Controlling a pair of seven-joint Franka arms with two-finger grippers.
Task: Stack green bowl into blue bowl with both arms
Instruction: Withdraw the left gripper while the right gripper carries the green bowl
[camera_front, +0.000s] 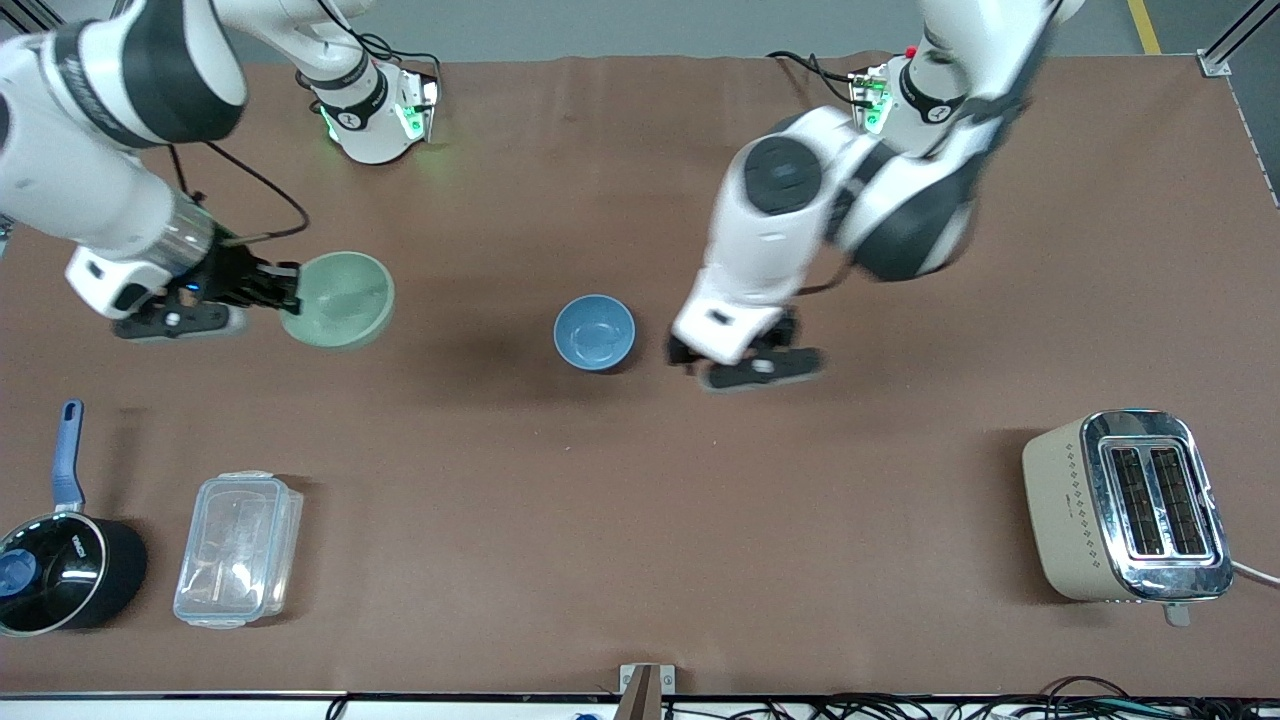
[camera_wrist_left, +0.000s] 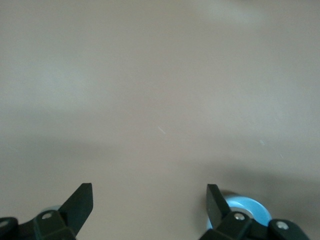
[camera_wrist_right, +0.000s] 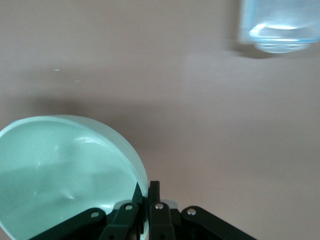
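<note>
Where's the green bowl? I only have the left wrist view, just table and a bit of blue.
Observer: The green bowl is toward the right arm's end of the table, with the right gripper shut on its rim.
Operator: Lifted or down?
Observer: Lifted.
Operator: And my blue bit?
Observer: That's the blue bowl, empty, mid-table. The left gripper is open beside it, toward the left arm's end.
</note>
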